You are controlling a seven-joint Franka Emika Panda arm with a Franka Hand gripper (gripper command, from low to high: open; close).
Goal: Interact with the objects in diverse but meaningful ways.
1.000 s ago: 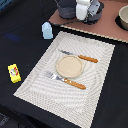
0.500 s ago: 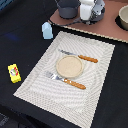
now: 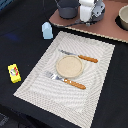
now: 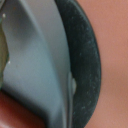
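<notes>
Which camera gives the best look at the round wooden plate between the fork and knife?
The exterior view: the round wooden plate shows whole on the striped placemat, apart from the fork and knife. The wrist view shows none of it, only a close, blurred dark rim.

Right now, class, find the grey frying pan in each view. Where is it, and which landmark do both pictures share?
Exterior view: the frying pan sits at the top edge, on the brown board.
Wrist view: the frying pan is seen close up, its dark rim curving through the picture.
Shared landmark: the brown board beneath it.
</notes>
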